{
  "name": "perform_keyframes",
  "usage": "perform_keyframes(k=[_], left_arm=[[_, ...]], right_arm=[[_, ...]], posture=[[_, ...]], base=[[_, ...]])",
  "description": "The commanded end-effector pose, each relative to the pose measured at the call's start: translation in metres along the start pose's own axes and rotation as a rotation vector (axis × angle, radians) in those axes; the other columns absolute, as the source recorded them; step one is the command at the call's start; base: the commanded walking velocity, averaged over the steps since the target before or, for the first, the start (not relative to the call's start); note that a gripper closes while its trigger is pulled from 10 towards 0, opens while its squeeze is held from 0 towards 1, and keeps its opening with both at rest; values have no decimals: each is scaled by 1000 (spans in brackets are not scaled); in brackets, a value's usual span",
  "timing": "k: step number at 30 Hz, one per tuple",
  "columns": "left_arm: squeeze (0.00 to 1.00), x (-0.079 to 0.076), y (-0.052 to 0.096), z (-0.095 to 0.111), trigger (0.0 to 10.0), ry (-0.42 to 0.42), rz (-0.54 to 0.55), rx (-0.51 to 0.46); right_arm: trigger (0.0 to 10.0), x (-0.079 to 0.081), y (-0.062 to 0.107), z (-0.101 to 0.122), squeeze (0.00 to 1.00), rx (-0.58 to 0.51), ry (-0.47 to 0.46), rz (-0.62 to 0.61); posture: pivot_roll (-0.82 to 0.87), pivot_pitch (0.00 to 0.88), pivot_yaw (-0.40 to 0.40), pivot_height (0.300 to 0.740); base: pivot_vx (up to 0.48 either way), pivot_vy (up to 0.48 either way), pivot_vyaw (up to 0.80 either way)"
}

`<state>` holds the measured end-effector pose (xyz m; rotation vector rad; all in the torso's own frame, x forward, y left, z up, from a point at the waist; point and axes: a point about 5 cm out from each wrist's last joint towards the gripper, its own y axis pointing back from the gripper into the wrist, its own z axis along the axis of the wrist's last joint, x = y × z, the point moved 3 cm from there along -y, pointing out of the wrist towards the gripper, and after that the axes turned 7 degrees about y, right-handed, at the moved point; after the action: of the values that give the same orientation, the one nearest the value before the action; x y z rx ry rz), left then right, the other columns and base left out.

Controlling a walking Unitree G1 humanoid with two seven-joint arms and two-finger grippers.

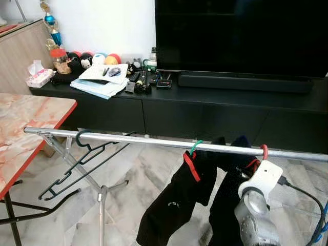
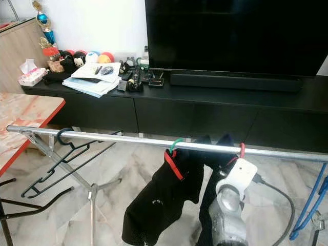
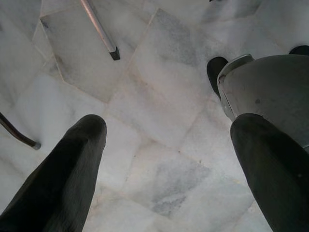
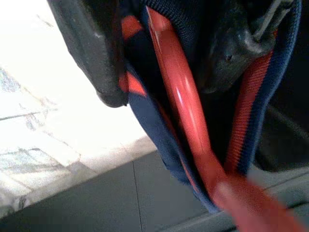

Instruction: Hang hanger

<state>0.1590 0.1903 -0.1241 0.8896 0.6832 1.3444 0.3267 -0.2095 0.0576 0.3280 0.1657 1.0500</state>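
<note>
The right end effector (image 4: 164,63) is clamped on the red hanger (image 4: 181,96) (dark garment attached) hooked over the rail (image 1: 154,140).

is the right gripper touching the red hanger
Touching. The right wrist view shows the right gripper with its black fingers pressed on either side of the red hanger and the garment's collar.

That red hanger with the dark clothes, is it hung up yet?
Nearly. The red hanger already has its hook over the metal rail, beside a green-hooked hanger and an empty black hanger. The right gripper is clamped on it. What's left is letting go and withdrawing. The left gripper hangs open over the floor.
</note>
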Motion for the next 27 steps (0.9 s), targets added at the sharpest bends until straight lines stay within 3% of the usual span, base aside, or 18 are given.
perform_keyframes(k=[1,13,20,26,27], left_arm=[[0,-1,2,-10,10000,-15,-10,36],[0,-1,1,-9,10000,-20,-14,33],[0,-1,1,-9,10000,-22,-12,32],[0,-1,2,-9,10000,-25,-12,32],[0,-1,2,-9,10000,-27,-12,30]], right_arm=[[10000,0,5,-1,0,22,-1,1],[10000,6,20,5,0,92,-59,51],[10000,19,28,12,0,120,-120,173],[10000,15,33,11,0,154,-157,185],[10000,2,32,19,0,113,-142,137]], posture=[[50,52,74,740],[44,50,75,740],[48,49,72,740],[47,51,72,740],[47,51,71,740]], base=[[0,0,0],[0,0,0],[0,0,0],[0,0,0],[0,0,0]])
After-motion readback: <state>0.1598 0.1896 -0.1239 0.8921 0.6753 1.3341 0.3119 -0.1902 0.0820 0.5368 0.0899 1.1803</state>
